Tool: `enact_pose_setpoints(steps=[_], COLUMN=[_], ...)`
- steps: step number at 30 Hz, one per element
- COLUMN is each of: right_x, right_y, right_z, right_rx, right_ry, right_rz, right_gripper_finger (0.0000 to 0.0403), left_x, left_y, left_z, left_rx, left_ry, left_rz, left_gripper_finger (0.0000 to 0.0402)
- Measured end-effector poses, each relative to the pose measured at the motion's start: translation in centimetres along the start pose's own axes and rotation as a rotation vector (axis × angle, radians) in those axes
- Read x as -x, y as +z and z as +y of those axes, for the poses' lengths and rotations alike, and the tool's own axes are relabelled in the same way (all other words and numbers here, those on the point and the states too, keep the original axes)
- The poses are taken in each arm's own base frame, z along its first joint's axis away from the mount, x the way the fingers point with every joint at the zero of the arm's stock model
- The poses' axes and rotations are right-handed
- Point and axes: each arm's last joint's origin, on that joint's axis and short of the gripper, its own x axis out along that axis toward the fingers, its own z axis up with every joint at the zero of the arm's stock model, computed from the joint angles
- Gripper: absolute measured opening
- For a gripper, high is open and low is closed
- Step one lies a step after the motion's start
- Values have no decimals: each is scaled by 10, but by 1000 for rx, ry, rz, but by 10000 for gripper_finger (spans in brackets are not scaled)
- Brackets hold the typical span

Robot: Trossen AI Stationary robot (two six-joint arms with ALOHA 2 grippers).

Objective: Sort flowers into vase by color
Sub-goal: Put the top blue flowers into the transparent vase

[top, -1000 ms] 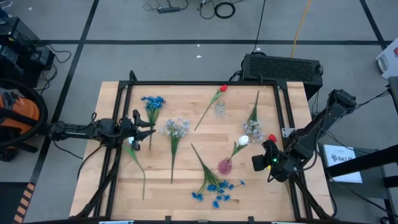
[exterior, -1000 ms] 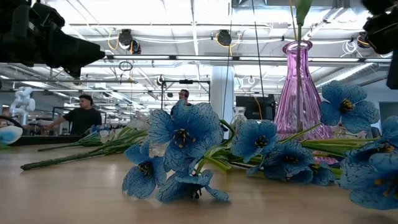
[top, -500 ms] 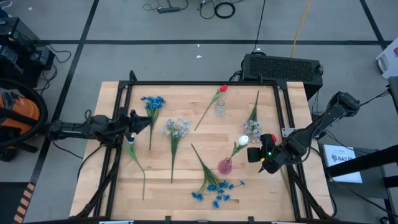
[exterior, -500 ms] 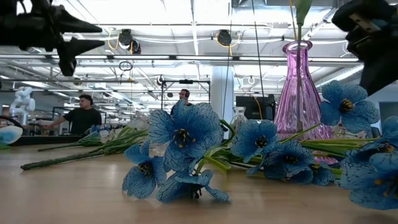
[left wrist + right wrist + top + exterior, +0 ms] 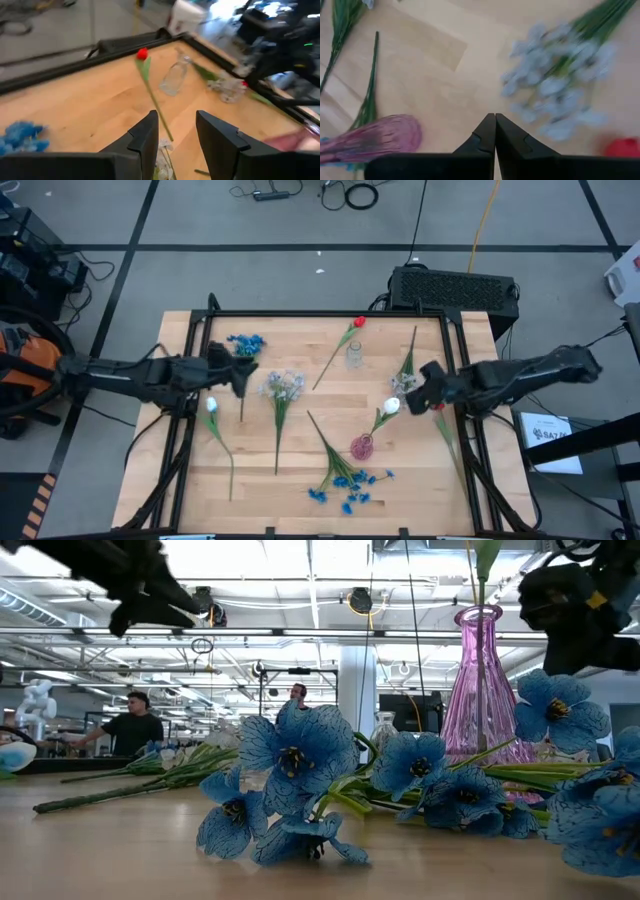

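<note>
My left gripper (image 5: 240, 370) is open and empty above the table's left part, between a blue cluster (image 5: 245, 342) and a lavender-white cluster (image 5: 283, 385); in its wrist view (image 5: 175, 135) a red tulip (image 5: 142, 53) and a clear vase (image 5: 175, 77) lie ahead. My right gripper (image 5: 420, 380) is shut and empty (image 5: 494, 132) above a second lavender-white cluster (image 5: 405, 380). A white tulip (image 5: 391, 406) stands with its stem in the pink vase (image 5: 362, 446). Another red tulip (image 5: 437, 402), a white tulip (image 5: 211, 405) and a blue cluster (image 5: 350, 485) lie flat on the table.
Black rails (image 5: 200, 315) frame the wooden table. The clear vase (image 5: 354, 355) stands at the far middle beside the red tulip's stem (image 5: 335, 360). In the low view the blue cluster (image 5: 300, 780) lies in front of the pink vase (image 5: 480, 680). People stand far behind.
My right gripper has swung from the near right toward the table's far edge and now sits over the right lavender-white cluster. My left gripper has gone toward the table's right and far edges, away from the white tulip, which lies still.
</note>
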Motion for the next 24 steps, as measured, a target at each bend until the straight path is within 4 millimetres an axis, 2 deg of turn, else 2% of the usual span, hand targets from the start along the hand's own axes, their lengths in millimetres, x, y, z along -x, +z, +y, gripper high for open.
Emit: enact_pose_setpoints(steps=[5,9,17,24], right_x=[25,32,26,27], right_y=[17,25,37,36], right_z=[-25,-36,-33,-34], right_rx=[104,187,308,315], right_ry=[103,137,212,227], right_rz=[-113,-143,-108,-90], right_gripper_finger=[0,0,0,0], left_x=[-22,-34,-53,-74], left_y=[17,24,20,15], left_z=[-10,-6,18,35], left_rx=[126,231,362,262], left_ry=[165,344,642,698], left_rz=[86,187,447,594], left_gripper_finger=[138,138,138,138])
